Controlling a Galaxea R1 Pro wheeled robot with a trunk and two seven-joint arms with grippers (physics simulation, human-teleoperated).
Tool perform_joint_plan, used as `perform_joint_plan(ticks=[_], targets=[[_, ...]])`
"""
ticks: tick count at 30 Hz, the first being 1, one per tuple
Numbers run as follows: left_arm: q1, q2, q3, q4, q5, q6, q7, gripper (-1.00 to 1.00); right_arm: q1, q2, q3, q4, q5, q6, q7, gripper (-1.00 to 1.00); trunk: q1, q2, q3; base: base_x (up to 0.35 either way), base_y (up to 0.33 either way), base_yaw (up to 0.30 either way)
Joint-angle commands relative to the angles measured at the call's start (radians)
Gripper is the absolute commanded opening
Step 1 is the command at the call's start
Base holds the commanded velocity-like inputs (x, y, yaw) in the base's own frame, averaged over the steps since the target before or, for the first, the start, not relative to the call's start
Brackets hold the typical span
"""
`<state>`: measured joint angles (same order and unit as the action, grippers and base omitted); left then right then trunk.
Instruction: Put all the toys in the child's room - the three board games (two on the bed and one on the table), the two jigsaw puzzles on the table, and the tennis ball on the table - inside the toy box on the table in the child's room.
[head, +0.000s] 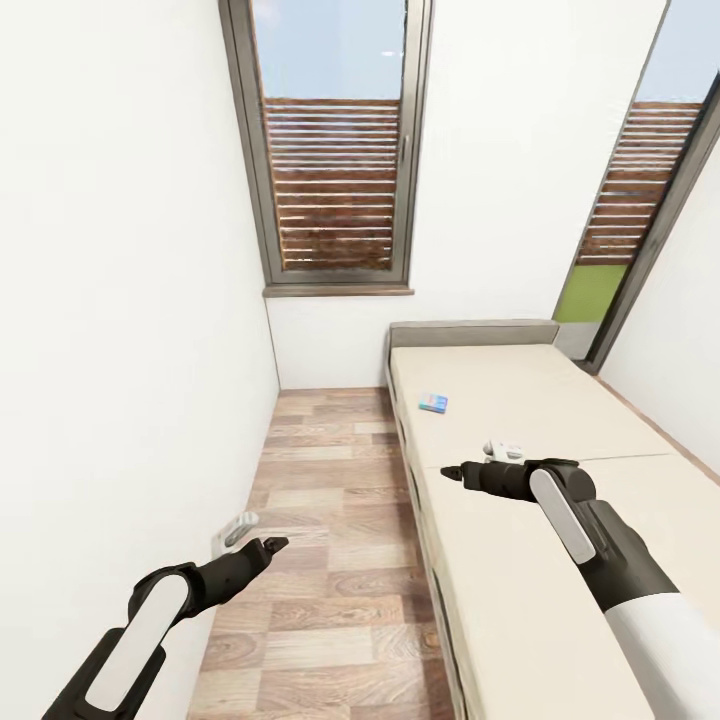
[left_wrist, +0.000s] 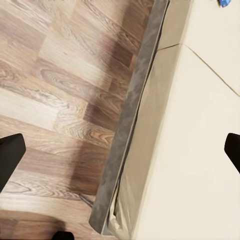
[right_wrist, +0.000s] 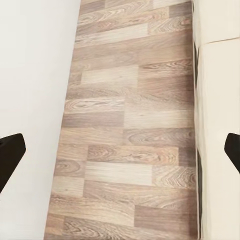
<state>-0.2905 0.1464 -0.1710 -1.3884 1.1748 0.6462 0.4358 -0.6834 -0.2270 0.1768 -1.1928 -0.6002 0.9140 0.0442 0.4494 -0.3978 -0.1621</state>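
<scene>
from the head camera i see a narrow strip of wood-plank floor (head: 330, 560) running between a white wall (head: 120, 300) on my left and the bed (head: 520, 420) on my right, its beige mattress in two sections with a grey padded headboard (head: 472, 333) at the far end. a small light-blue board game (head: 432, 403) lies flat on the far mattress section, close to the floor-side edge and well apart from both arms; i cannot make out its print. a tall window (head: 335, 140) with brown slats behind it stands above the end of the floor, and a second one (head: 640, 190) sits past the bed's far right corner. my left gripper (head: 255, 540) hangs over the floor just beside the wall, and in its wrist view both dark fingertips (left_wrist: 10, 157) sit at opposite edges with a wide gap, so it is spread and empty; that view looks down on the bed's grey side rail (left_wrist: 132, 115), with a speck of blue (left_wrist: 223, 3) at the corner. my right gripper (head: 462, 472) hovers over the bed's floor-side edge near the mattress seam, fingers (right_wrist: 10, 155) likewise wide apart, holding nothing. nothing stands between that gripper and the game.
</scene>
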Motion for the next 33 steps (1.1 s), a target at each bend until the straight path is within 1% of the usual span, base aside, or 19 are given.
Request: perform_joint_plan(ticks=[1, 11, 22, 33], targets=[[-0.001, 0.001, -0.002, -0.001, 0.010, 0.000, 0.010, 1.00, -0.001, -0.001, 0.001, -0.001, 0.006, 0.003, 0.005, 1.00, 0.001, -0.002, -0.002, 0.000, 0.037, 0.000], [-0.001, 0.001, -0.002, -0.001, 0.011, 0.000, 0.010, 1.00, -0.001, -0.001, 0.001, -0.001, 0.006, 0.003, 0.005, 1.00, 0.001, -0.002, -0.002, 0.001, 0.034, 0.000], [-0.001, 0.001, -0.004, -0.001, 0.010, 0.000, 0.009, 1.00, -0.001, -0.002, 0.001, -0.001, 0.006, 0.003, 0.005, 1.00, 0.001, -0.002, -0.002, 0.028, 0.132, 0.000], [-0.001, 0.001, -0.005, -0.001, 0.006, 0.000, 0.009, 1.00, -0.001, -0.002, 0.001, -0.001, 0.007, 0.003, 0.005, 1.00, 0.001, -0.002, -0.002, 0.010, 0.042, 0.000]])
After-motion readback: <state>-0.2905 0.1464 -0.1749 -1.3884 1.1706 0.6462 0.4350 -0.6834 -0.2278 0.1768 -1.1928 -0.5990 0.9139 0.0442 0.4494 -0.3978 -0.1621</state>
